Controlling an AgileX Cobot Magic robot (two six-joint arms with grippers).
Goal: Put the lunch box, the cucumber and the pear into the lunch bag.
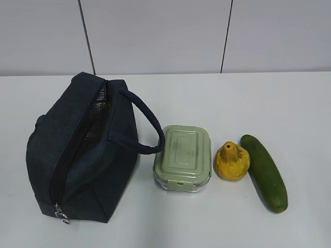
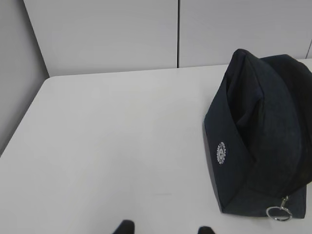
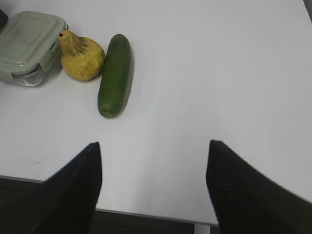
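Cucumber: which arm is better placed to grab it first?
Right, probably. The cucumber lies ahead of the open right pincer, beside the pear. The left pincer faces only the lunch bag and bare table.

White table (image 1: pixel 258 98), pale grey panelled wall (image 1: pixel 155 36) behind, dark vertical seams between panels

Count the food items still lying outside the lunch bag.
2: the pear sits right of the lunch box, and the cucumber lies against the pear's right side. The lunch bag interior is mostly hidden.
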